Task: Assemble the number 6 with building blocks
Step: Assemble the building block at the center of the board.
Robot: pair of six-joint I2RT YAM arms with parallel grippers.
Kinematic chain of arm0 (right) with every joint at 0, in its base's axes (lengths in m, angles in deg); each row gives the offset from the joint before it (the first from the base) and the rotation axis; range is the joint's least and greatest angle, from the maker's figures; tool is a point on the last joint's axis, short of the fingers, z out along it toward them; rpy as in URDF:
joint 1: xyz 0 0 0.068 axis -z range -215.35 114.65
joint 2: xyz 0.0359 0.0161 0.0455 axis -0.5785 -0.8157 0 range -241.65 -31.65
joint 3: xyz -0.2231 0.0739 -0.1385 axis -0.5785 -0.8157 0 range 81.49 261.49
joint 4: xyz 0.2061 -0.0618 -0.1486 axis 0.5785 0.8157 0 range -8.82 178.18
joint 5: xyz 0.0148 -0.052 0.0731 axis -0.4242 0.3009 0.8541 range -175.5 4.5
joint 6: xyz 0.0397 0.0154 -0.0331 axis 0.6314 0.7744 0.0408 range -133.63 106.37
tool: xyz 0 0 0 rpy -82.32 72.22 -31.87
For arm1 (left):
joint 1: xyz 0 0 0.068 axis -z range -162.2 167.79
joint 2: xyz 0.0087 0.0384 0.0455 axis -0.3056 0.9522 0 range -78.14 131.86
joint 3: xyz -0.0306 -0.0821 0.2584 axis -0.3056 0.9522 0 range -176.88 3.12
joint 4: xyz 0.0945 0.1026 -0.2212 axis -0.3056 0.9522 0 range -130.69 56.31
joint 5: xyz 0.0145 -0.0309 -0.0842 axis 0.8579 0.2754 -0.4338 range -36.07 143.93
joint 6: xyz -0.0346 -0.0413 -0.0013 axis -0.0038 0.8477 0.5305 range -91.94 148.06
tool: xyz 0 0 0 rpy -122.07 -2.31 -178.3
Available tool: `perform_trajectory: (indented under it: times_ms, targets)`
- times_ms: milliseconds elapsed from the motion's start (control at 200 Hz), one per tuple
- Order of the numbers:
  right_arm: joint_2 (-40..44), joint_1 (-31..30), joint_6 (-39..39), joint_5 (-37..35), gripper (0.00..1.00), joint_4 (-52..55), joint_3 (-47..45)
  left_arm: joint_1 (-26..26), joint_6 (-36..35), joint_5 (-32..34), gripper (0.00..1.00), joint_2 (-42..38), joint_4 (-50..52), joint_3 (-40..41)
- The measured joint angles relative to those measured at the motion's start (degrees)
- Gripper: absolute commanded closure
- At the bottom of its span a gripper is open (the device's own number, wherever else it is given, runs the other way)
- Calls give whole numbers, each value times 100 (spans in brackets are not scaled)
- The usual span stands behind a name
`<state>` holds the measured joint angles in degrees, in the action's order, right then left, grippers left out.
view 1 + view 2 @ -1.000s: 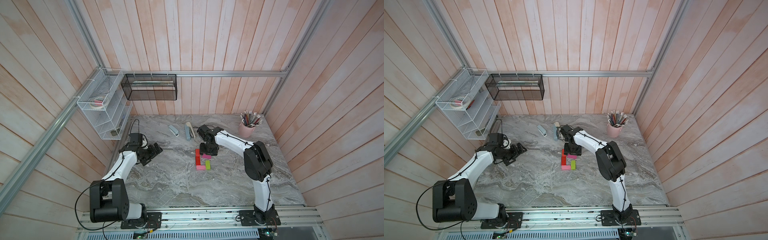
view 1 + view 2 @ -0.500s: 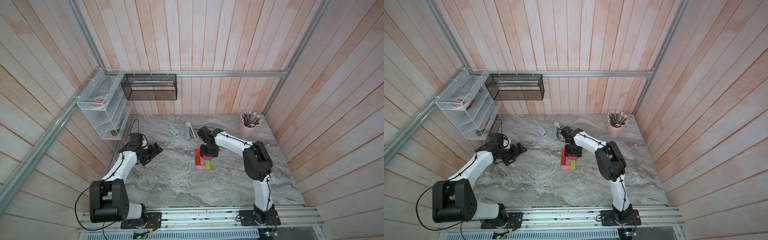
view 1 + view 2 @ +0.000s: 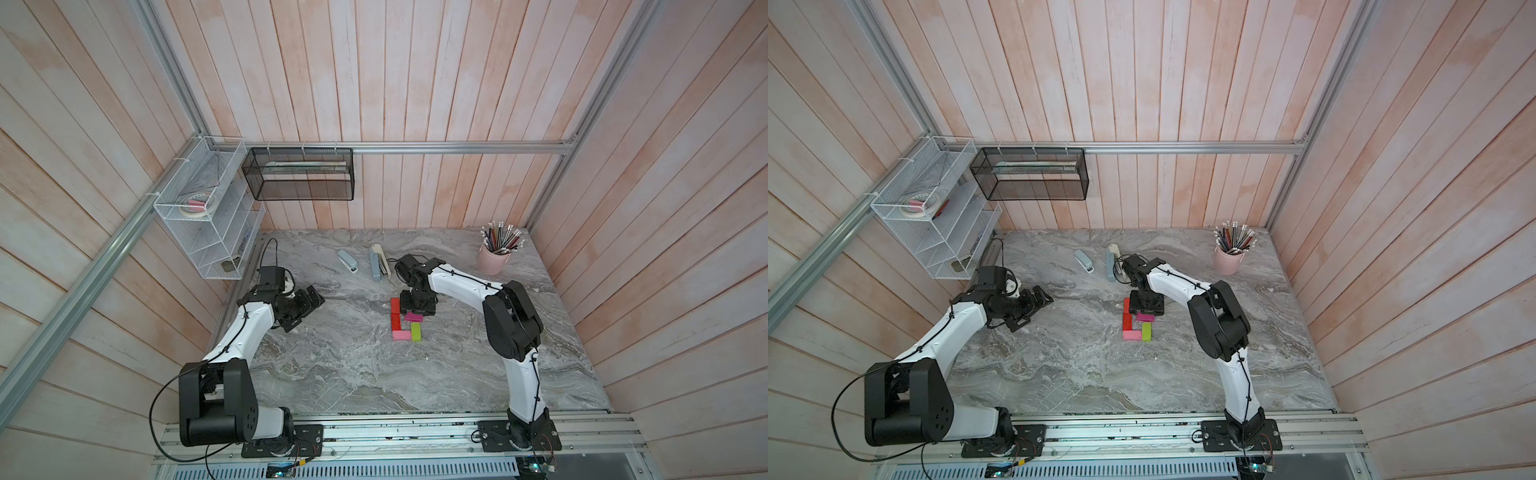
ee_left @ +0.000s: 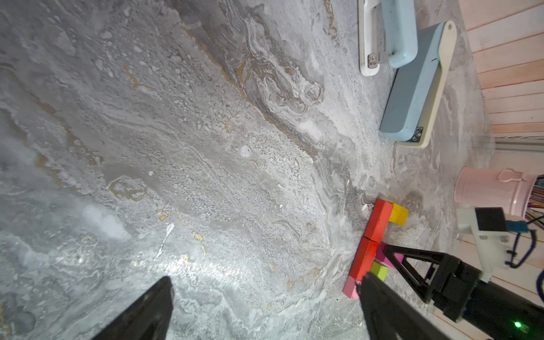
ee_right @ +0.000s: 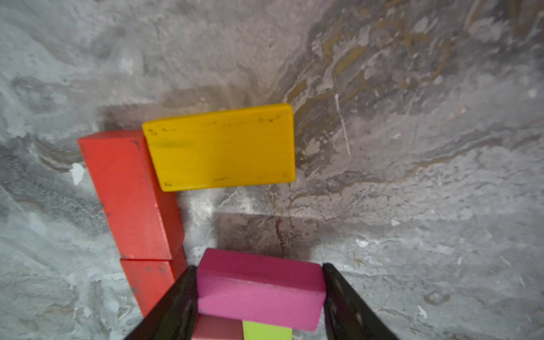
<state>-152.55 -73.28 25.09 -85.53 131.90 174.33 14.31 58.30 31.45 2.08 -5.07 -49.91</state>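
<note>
Building blocks (image 3: 405, 320): six, clustered mid-table, under and just beside the right gripper.
Layout: two red blocks (image 5: 129, 194) lie end to end in a line. The yellow block (image 5: 220, 147) juts sideways from the far red's end, touching it, slightly skewed. The light pink block (image 3: 401, 335) sits at the line's near end, with the lime green block (image 3: 416, 331) touching it.
Right gripper (image 5: 257, 266): clamped on the magenta block (image 5: 259, 288) by its short ends, one finger flat against each.
Left gripper (image 4: 265, 278): fingers spread wide, nothing between them, over bare table well left of the blocks.
Hidden: yellow block is covered by the right gripper in both top views. Light pink and lime green are cut by the frame edge and overlapped by magenta in the right wrist view. Light pink is partly behind a left finger in the left wrist view.
Unclear: whether magenta rests on the table or hangs clear of it.
Block surface: matte solid paint, crisp-edged flat rectangles, dark scuffs on yellow, small marks on red.
Table (image 3: 353, 365): grey marble pattern, tan veins, grainy.
Fingers: black, flat, tapering.
Staplers (image 3: 379, 266): two, smooth grey-blue shells with rounded ends, at the table's back, apart from the blocks.
</note>
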Motion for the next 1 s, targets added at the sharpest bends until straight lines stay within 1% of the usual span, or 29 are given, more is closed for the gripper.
perform_trajectory:
  times_ms: [795,905,1000]
  targets:
    - [-20,70,2,162,35,-129,-122,0,0,2,0,-4,61,0]
    - [-17,70,2,166,34,-133,-129,0,0,4,0,-4,61,0]
    - [-17,70,2,184,31,-149,-133,0,0,4,0,-4,61,0]
